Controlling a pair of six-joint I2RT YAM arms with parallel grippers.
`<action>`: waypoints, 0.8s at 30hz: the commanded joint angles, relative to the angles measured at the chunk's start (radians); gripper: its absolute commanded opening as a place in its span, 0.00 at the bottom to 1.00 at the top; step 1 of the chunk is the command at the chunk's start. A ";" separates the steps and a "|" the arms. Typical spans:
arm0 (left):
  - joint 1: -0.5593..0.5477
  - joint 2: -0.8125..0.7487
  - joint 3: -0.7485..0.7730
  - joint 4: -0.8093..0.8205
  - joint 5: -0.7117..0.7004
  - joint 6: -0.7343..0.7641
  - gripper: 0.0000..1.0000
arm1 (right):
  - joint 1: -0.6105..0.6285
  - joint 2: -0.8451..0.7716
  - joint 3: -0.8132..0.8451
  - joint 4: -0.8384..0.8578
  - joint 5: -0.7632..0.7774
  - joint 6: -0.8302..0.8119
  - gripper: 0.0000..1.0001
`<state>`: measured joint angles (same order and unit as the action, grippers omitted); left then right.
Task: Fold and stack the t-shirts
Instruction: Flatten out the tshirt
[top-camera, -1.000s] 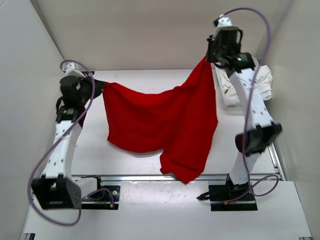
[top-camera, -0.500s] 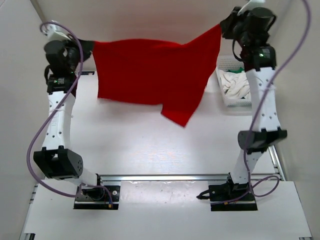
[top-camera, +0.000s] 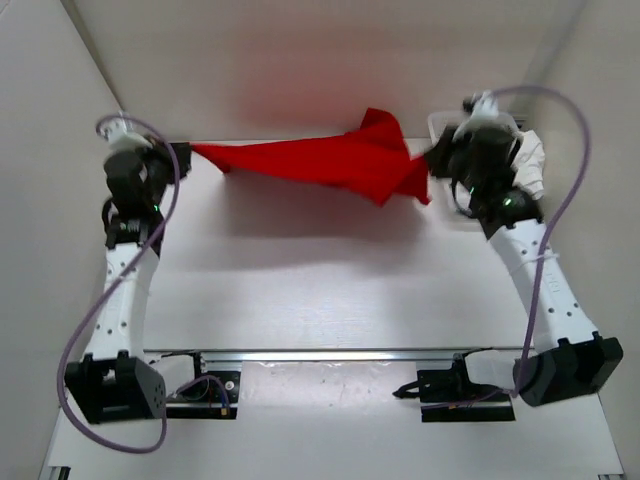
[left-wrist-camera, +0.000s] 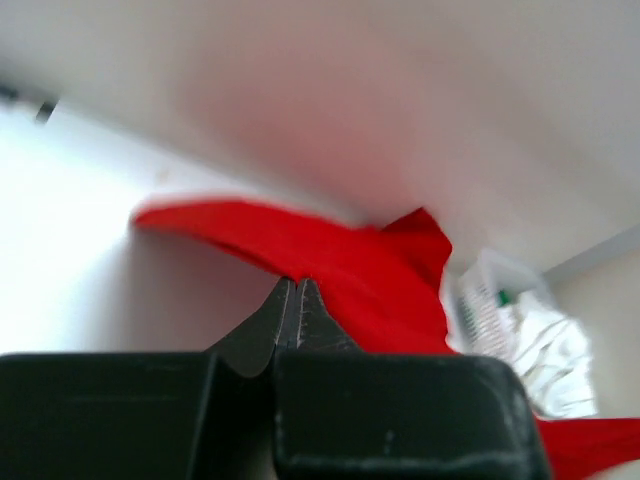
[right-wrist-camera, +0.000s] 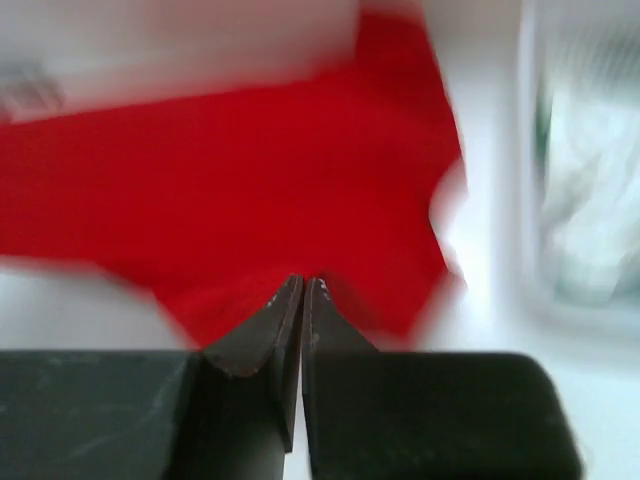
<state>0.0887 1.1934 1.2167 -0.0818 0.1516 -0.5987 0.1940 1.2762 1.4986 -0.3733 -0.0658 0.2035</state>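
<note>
- bench: white, with the cloth's shadow lying across its far half.
- red t-shirt: strung in the air between my two grippers over the far side of the bench. Rumpled, with one fold poking up near its right end.
- basket: far right corner, just behind my right gripper.
- white t-shirt: bunched in the basket.
- left gripper: clenched on the red t-shirt's left corner.
- right gripper: clenched on its right end.
</note>
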 joint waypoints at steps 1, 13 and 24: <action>-0.001 -0.180 -0.294 0.042 -0.049 0.027 0.00 | -0.004 -0.170 -0.420 0.020 0.004 0.089 0.00; -0.115 -0.581 -1.038 -0.025 -0.150 -0.029 0.00 | 0.059 -0.550 -1.004 -0.170 -0.226 0.312 0.00; -0.101 -0.539 -0.927 -0.052 -0.138 -0.033 0.00 | -0.085 -0.548 -0.905 -0.178 -0.232 0.263 0.00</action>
<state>-0.0273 0.6281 0.2035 -0.1795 -0.0010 -0.6132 0.1925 0.6956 0.4984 -0.6048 -0.2634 0.5121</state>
